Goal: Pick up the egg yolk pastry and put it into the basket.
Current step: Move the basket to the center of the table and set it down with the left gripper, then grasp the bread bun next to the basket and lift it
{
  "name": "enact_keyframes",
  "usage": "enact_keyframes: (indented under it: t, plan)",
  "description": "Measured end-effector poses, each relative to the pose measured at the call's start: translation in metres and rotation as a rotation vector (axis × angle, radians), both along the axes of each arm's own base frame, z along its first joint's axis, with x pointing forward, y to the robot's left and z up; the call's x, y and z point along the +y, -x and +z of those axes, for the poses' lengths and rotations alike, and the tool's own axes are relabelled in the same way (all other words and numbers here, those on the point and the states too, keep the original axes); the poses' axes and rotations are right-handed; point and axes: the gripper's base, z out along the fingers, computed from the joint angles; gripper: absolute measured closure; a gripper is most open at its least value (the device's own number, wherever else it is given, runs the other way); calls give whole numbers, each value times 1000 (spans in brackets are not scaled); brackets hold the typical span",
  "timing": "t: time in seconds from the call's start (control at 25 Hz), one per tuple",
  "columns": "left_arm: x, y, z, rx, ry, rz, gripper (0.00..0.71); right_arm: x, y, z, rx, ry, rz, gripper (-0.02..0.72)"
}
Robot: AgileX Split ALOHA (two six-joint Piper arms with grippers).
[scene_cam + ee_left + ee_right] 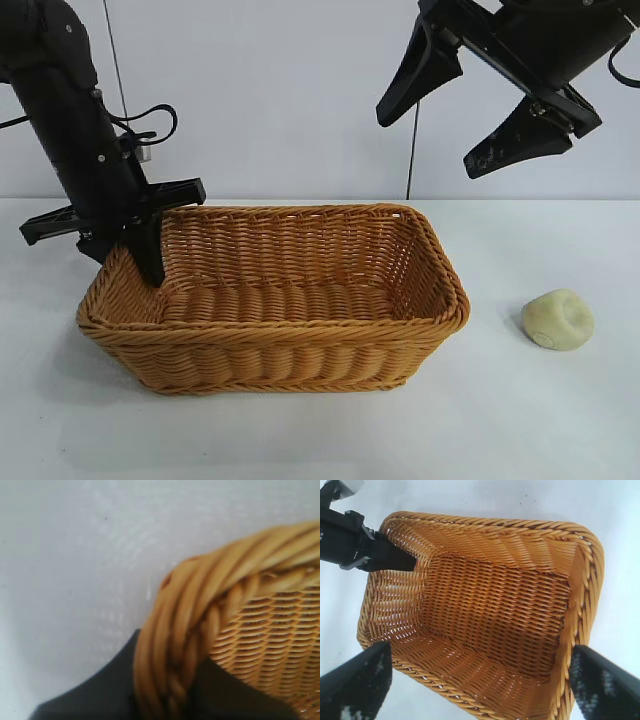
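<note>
Our pastry (558,319) sits untouched, lower right; basket (275,310) empty. Left gripper (135,245) straddles its rim, right gripper (478,112) wide, empty.

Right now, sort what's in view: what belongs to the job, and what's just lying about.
Job:
- pastry, on the table right of the basket
- basket
- left gripper, fingers astride the basket's rim
- right gripper, raised

Lying about:
- nothing; only the bare table
</note>
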Motion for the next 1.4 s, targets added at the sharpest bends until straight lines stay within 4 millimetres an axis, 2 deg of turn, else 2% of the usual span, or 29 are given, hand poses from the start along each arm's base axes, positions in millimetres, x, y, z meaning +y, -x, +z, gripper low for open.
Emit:
enact_keyframes:
  t: [0.12,0.2,0.28,0.36,0.52,0.68,0.96,1.24,1.4]
  plan:
    - [0,0,1,8,3,-1,128,0,0,0,0,0,0,41]
    - [0,2,3,22,3,-7,59,0,0,0,0,0,0,41]
    - [0,5,11,28,4,-15,34,0,0,0,0,0,0,41]
    - [1,8,26,10,6,-23,23,0,0,0,1,0,1,41]
    - [5,16,70,-81,-6,-43,17,0,0,0,4,0,3,41]
    - [13,22,99,-167,-66,-68,16,0,0,0,5,-1,4,41]
    - [35,21,101,-160,-160,-51,16,0,1,0,5,-1,4,41]
    - [95,18,100,-102,-195,31,16,0,0,0,5,-1,4,41]
    - [106,22,99,-55,-202,19,16,0,0,0,4,0,4,41]
